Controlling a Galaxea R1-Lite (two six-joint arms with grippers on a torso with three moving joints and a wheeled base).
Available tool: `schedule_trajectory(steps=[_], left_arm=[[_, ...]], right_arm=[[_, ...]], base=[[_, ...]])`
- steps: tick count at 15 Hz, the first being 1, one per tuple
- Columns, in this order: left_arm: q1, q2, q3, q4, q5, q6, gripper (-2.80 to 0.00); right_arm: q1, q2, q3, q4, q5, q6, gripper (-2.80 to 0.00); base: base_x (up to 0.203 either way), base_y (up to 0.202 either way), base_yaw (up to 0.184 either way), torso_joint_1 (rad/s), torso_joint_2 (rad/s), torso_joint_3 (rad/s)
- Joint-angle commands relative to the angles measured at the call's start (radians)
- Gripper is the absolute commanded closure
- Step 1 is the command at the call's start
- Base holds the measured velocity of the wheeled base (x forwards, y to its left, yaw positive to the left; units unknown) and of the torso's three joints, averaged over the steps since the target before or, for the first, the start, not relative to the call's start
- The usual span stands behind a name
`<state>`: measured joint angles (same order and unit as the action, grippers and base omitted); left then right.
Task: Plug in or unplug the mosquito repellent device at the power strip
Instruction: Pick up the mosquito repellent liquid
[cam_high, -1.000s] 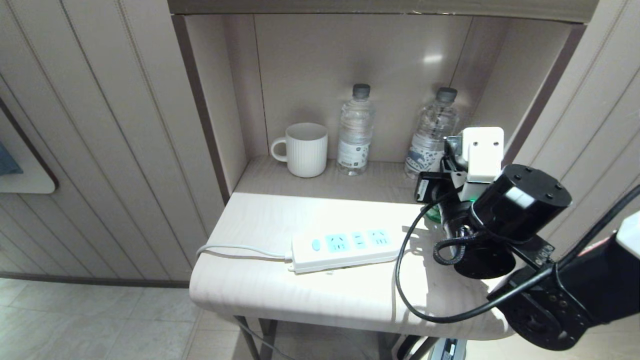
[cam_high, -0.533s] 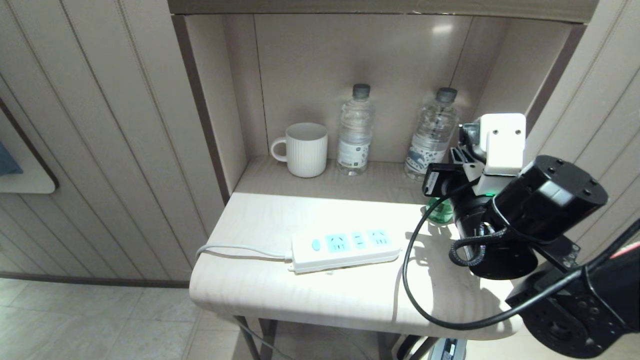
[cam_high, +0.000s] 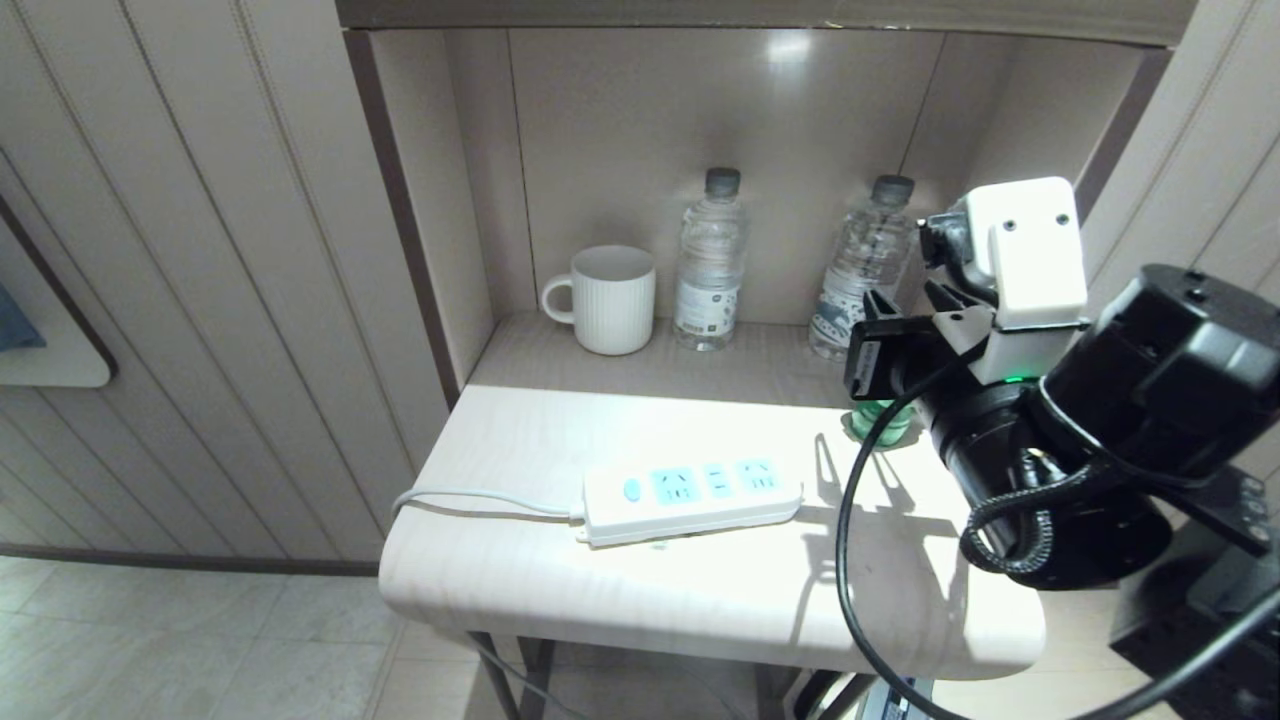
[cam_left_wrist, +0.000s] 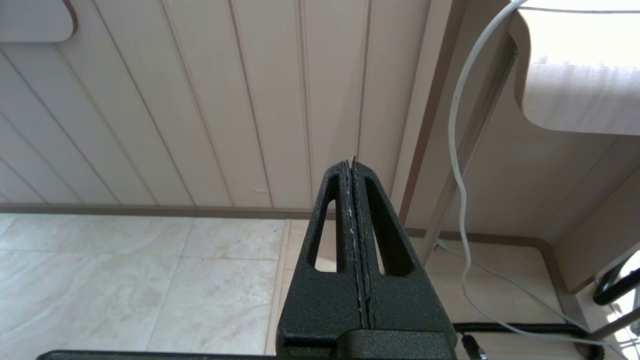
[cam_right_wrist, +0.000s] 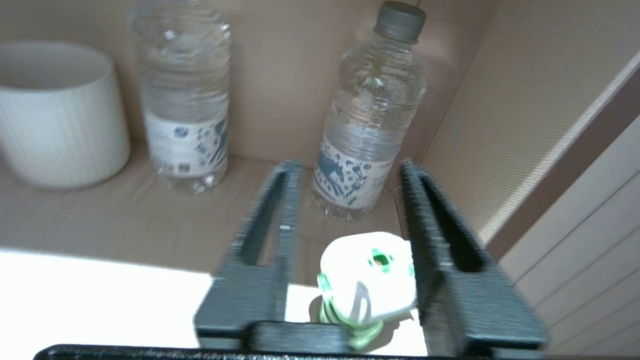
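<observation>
The mosquito repellent device, a white squarish head with a green centre on a small green bottle, stands upright on the table's right rear part. Its green base peeks out under my right wrist in the head view. My right gripper hovers just above it, open. The fingers straddle the head, one close beside it. The power strip lies flat mid-table with its sockets empty. My left gripper is shut, parked low beside the table.
A white ribbed mug and two clear water bottles stand at the back of the alcove. The alcove's right wall is close to my right gripper. The strip's grey cord runs off the table's left edge.
My right wrist has lifted and drawn back toward the right. The green bottle stays standing on the table. The power strip has not moved.
</observation>
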<state>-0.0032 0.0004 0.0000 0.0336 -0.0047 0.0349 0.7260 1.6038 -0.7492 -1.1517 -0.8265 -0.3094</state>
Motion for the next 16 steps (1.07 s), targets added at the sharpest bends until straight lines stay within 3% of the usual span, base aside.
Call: schedule_trajectory(steps=[1,6,8,11,13,14,15,16], left_arm=[[0.0,0.0,0.0,0.0,0.0,0.0,0.0],[0.0,0.0,0.0,0.0,0.0,0.0,0.0],[0.0,0.0,0.0,0.0,0.0,0.0,0.0],[0.0,0.0,0.0,0.0,0.0,0.0,0.0],[0.0,0.0,0.0,0.0,0.0,0.0,0.0],[0.0,0.0,0.0,0.0,0.0,0.0,0.0],[0.0,0.0,0.0,0.0,0.0,0.0,0.0],[0.0,0.0,0.0,0.0,0.0,0.0,0.0]], right_arm=[[0.019,-0.08,-0.015,0.087,-0.005,0.0,-2.8],[0.023,-0.196,-0.083,0.429,-0.002,0.039,-2.8],[0.024,-0.242,-0.163,0.626,0.013,0.116,-2.8],[0.029,-0.302,-0.337,1.05,0.101,0.303,-2.8],[0.024,-0.31,-0.524,1.468,0.209,0.477,-2.8],[0.01,-0.306,-0.616,1.648,0.315,0.567,-2.8],[-0.034,-0.3,-0.683,1.779,0.486,0.637,-2.8],[-0.115,-0.291,-0.716,1.833,0.608,0.672,-2.8]], base=[[0.0,0.0,0.0,0.0,0.0,0.0],[0.0,0.0,0.0,0.0,0.0,0.0],[0.0,0.0,0.0,0.0,0.0,0.0],[0.0,0.0,0.0,0.0,0.0,0.0],[0.0,0.0,0.0,0.0,0.0,0.0],[0.0,0.0,0.0,0.0,0.0,0.0],[0.0,0.0,0.0,0.0,0.0,0.0],[0.0,0.0,0.0,0.0,0.0,0.0]])
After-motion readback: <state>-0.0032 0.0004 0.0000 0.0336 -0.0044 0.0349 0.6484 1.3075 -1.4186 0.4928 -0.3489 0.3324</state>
